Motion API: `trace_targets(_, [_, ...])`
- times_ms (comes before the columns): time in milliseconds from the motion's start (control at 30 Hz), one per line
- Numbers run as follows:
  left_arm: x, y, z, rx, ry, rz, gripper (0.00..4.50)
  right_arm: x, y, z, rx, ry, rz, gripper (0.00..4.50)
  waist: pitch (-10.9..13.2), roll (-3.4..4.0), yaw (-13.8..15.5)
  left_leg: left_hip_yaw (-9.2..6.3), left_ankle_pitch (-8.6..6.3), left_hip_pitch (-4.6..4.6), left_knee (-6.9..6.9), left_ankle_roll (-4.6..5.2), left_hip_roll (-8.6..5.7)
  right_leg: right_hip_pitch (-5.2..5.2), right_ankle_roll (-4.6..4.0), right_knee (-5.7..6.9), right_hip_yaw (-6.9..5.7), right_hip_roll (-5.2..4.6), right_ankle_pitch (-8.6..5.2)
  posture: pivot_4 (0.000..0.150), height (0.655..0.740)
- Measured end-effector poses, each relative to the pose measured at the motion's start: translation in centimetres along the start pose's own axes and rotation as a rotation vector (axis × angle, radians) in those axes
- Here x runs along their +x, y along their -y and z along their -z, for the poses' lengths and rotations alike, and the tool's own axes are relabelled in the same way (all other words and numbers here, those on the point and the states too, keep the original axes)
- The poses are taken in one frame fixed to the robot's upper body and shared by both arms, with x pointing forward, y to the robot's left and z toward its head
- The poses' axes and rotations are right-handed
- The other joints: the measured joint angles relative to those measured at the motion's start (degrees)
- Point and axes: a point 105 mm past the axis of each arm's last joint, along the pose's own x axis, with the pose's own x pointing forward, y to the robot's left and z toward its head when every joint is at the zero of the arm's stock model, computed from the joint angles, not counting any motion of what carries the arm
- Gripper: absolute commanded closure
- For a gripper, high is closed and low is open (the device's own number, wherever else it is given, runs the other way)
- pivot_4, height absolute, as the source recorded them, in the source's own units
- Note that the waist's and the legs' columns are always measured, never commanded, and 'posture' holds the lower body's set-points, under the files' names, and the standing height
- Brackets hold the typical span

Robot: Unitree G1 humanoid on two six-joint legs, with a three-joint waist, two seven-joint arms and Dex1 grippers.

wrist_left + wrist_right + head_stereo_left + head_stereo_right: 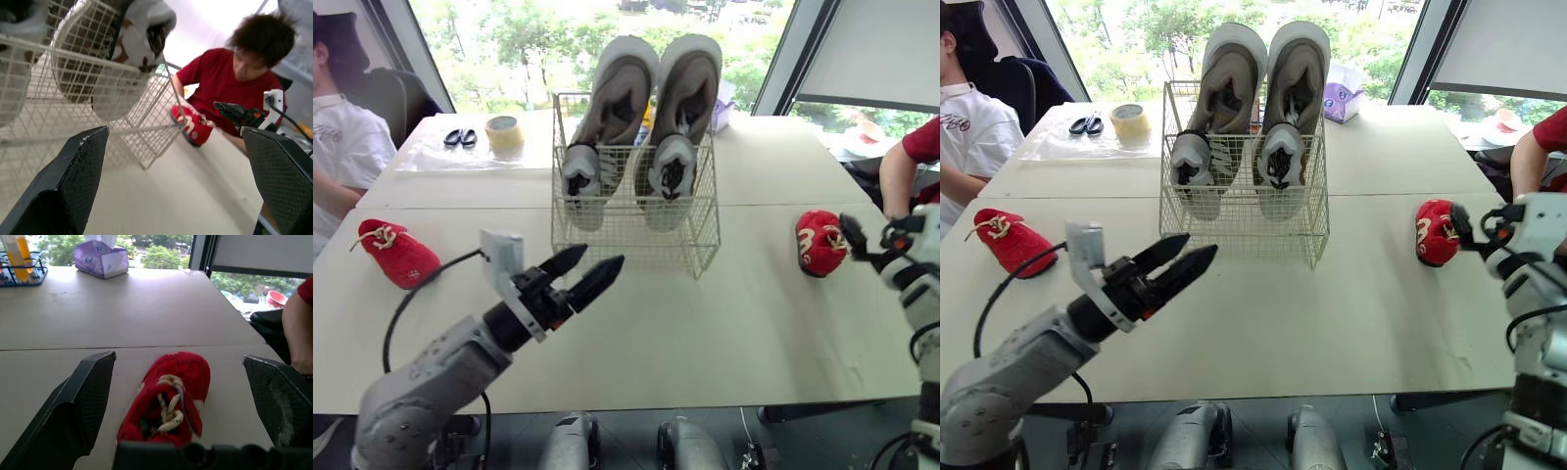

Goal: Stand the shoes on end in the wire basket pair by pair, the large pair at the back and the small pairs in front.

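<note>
- The large pair (pixel 641 108) stands in the wire basket (pixel 636 235), at its back.
- The right hand (pixel 178 358), open, is just beside a small red shoe (pixel 818 242) right of the basket; the left hand (pixel 600 258) is open too.
- This shoe looks soft and light: better to pinch its sides.

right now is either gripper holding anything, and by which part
Nothing is held. The left gripper hangs open before the wire basket; the right gripper is open, fingers either side of a red shoe, not gripping it.

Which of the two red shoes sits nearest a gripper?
The red shoe right of the wire basket: the right gripper's open fingers frame it. The other red shoe lies far left, well clear of the left gripper.
</note>
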Motion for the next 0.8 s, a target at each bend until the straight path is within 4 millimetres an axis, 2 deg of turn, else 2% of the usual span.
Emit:
trace_targets(100, [0.4,0.6,2.8,0.019,-0.074,-0.004,0.05,-0.4,-1.5,1.8,0.007,-0.024,0.024,0.00,-0.04,0.06,-0.01,0.04,-0.06,0.13,-0.02,0.06,0.04,0.12,-0.02,-0.06,0.04,-0.04,-0.02,0.150,0.7351])
trace_targets(167, [0.6,1.0,3.4,0.023,-0.081,0.000,0.05,-0.4,-1.7,2.8,0.010,-0.052,0.040,0.00,-0.04,0.08,0.07,0.04,-0.07,0.09,-0.02,0.06,0.03,0.08,-0.03,-0.07,0.04,-0.08,-0.02,0.150,0.7351])
trace_targets(333, [0.7,1.2,3.5,0.052,-0.077,0.014,0.05,0.1,-0.9,4.1,0.011,-0.099,0.087,0.00,-0.07,0.14,-0.15,0.05,-0.09,0.10,-0.05,0.10,0.04,0.04,-0.07,-0.08,0.07,-0.09,-0.04,0.150,0.7351])
trace_targets(467, [0.6,1.1,3.6,0.069,-0.093,0.022,0.05,1.3,-0.5,4.9,0.013,-0.120,0.121,0.00,-0.11,0.20,-0.29,0.09,-0.09,0.10,-0.06,0.11,0.03,0.01,-0.07,-0.08,0.12,-0.07,-0.05,0.150,0.7351])
trace_targets(733, [0.5,0.9,3.2,0.084,-0.096,0.032,0.05,4.4,-2.3,8.2,0.064,-0.189,0.104,0.00,-0.10,0.21,-0.41,0.11,-0.09,0.09,-0.06,0.13,0.02,0.01,-0.06,-0.08,0.14,-0.04,-0.05,0.150,0.7351])
trace_targets(800, [0.3,0.7,3.1,0.092,-0.096,0.023,0.00,4.9,-2.2,8.8,0.063,-0.200,0.123,0.57,-0.10,0.21,-0.35,0.11,-0.09,0.09,-0.06,0.13,0.01,0.01,-0.06,-0.07,0.14,-0.05,-0.05,0.150,0.7351])
